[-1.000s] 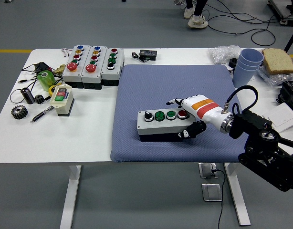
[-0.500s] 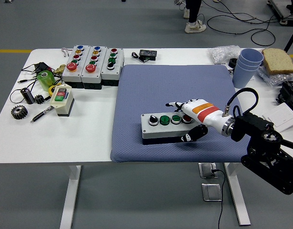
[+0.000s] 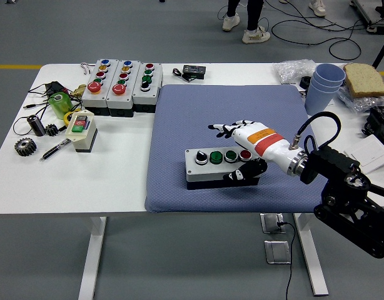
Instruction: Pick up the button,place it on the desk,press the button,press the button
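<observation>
A grey rectangular button box with a black knob, two green buttons and one red button (image 3: 221,164) lies flat on the blue-grey padded mat (image 3: 198,112) covering the white counter (image 3: 85,181), toward the mat's 6 o'clock edge. The robot's white-and-black right hand (image 3: 242,150) sits at the box's 3 o'clock end, fingers spread above the top, thumb against the front, gripping nothing. To press well, lower one fingertip squarely onto a single button, pushing straight down so the box does not slide.

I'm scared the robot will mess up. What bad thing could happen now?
The button box lies near the blue mat's front edge, so a hard push might slide it off. The right hand has its thumb at the box's front and fingers lifted, so it might tip the box or hit the wrong button.
</observation>
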### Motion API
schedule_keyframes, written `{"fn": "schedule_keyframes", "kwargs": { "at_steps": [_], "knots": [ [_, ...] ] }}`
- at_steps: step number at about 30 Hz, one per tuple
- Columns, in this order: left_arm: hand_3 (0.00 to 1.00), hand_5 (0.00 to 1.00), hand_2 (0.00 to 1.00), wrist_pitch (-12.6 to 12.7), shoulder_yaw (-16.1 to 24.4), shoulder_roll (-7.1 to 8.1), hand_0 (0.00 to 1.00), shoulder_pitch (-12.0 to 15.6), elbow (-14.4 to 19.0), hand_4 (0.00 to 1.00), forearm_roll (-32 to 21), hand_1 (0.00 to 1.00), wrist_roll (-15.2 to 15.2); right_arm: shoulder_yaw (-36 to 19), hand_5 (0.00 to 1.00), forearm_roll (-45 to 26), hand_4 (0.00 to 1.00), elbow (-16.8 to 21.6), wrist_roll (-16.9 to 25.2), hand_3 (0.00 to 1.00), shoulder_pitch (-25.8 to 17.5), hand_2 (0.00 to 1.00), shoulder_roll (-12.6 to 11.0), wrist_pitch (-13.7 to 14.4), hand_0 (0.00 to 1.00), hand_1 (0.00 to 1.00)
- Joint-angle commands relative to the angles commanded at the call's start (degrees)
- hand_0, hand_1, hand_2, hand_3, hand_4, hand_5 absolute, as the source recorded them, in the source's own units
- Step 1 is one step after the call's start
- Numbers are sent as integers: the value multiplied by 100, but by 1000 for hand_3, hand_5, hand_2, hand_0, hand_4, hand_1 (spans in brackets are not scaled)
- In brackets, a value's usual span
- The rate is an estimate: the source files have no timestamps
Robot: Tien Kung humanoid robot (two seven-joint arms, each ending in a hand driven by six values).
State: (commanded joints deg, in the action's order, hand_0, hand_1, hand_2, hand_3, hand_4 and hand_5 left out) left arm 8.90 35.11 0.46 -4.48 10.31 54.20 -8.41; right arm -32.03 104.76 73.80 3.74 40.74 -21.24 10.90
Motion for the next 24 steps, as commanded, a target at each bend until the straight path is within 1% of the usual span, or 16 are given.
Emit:
{"fn": "schedule_keyframes", "kwargs": {
  "at_steps": [1, 2, 5, 6, 7, 8, 10, 11, 13, 14, 15, 16, 19, 20, 21, 24],
  "knots": [
    [591, 637, 673, 0, 2, 0, 621, -1, 0, 334, 4, 657, 0, -42, 213, -93, 998, 82, -45, 978, -25, 810, -25, 38, 899, 748],
    [591, 637, 673, 1, 4, 1, 621, -3, 0, 334, 8, 657, -1, -86, 330, -181, 962, 161, -104, 842, -58, 687, -67, 119, 630, 549],
    [591, 637, 673, 1, -10, 3, 621, -3, 0, 334, -19, 657, 5, -205, 330, -317, 962, 346, -232, 842, -150, 687, -176, 361, 630, 549],
    [591, 637, 673, 1, -5, 2, 621, -1, 0, 334, -11, 657, 4, -295, 330, -341, 962, 446, -271, 842, -220, 687, -247, 476, 630, 549],
    [591, 637, 673, 2, -3, 2, 621, 0, 0, 334, -8, 657, 4, -326, 330, -349, 962, 481, -283, 842, -244, 687, -270, 518, 630, 549],
    [591, 637, 674, -1, 19, 0, 621, 1, 0, 334, 22, 657, -2, -379, 495, -376, 928, 548, -299, 651, -296, 282, -326, 562, 147, 21],
    [591, 637, 674, -3, 22, -1, 621, 3, 0, 334, 39, 657, -5, -445, 495, -349, 928, 620, -322, 651, -364, 282, -392, 610, 147, 21],
    [591, 637, 674, -5, 22, -1, 621, 8, 0, 334, 45, 657, -5, -491, 495, -322, 928, 686, -373, 651, -445, 282, -462, 578, 147, 21],
    [591, 637, 674, -5, 22, -2, 621, 14, 0, 334, 44, 657, -5, -521, 495, -301, 928, 728, -413, 651, -524, 282, -523, 568, 147, 21],
    [591, 638, 674, -5, 23, -2, 621, 18, 0, 334, 45, 657, -4, -530, 522, -298, 912, 743, -430, 616, -563, 206, -549, 563, 93, 2],
    [591, 638, 674, -7, 23, -2, 621, 23, 0, 334, 51, 657, -5, -537, 522, -304, 912, 761, -454, 616, -614, 206, -579, 546, 93, 2],
    [591, 638, 674, -7, 23, -2, 621, 25, 0, 334, 53, 657, -5, -538, 522, -305, 912, 765, -460, 616, -627, 206, -586, 542, 93, 2],
    [591, 638, 674, -9, 64, -6, 621, 35, 0, 334, 121, 657, -18, -529, 522, -167, 912, 784, -549, 616, -698, 206, -610, 403, 93, 2],
    [592, 638, 674, -9, 68, -7, 621, 36, 0, 334, 127, 657, -19, -525, 546, -144, 902, 784, -560, 602, -705, 172, -612, 380, 71, 2],
    [592, 638, 674, -10, 69, -8, 621, 38, 0, 334, 133, 657, -21, -514, 546, -100, 902, 783, -579, 602, -718, 172, -617, 336, 71, 2],
    [592, 638, 674, -7, 73, -10, 621, 45, 0, 334, 128, 657, -20, -484, 546, -55, 902, 758, -600, 602, -736, 172, -622, 301, 71, 2]
  ]
}}
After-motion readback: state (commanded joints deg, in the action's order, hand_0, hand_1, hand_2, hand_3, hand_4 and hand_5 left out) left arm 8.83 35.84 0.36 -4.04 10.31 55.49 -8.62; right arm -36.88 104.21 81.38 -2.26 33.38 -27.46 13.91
